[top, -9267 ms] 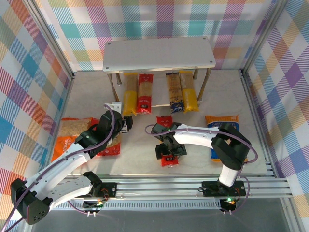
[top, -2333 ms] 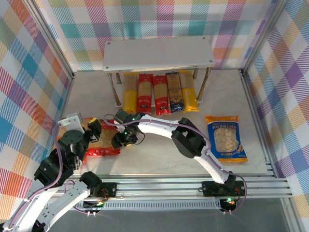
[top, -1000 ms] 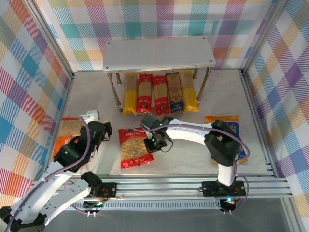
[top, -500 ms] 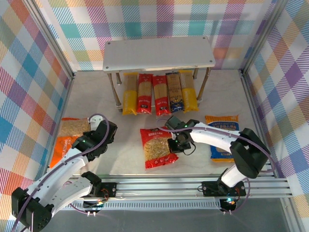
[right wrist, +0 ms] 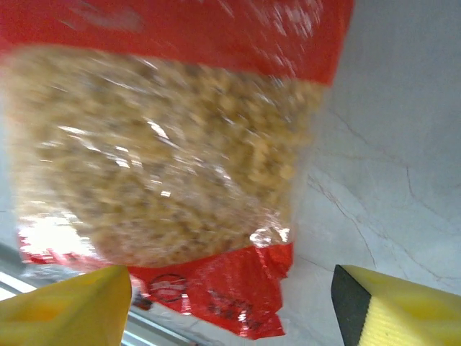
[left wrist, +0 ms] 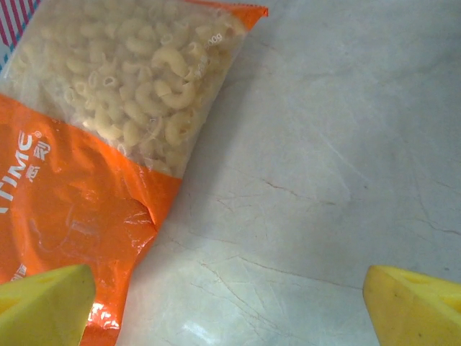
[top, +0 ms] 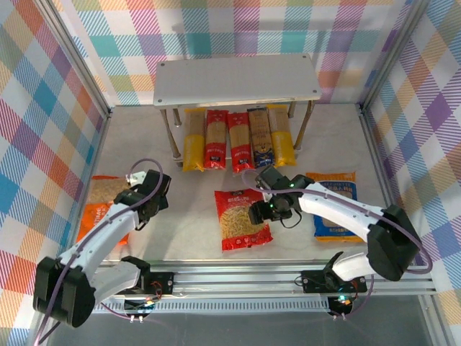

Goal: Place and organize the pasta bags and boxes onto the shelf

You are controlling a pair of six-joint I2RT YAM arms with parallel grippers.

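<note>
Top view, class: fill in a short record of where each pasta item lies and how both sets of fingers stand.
Spaghetti packs: five, side by side under the shelf top
Red bag: flat on table, centre front
Orange bag: on table, left
Blue bag: on table, right
Left fingers: open, beside orange bag
Right fingers: open, over red bag

Bright even light; right wrist view blurred; glare on red bag [right wrist: 158, 144].
</note>
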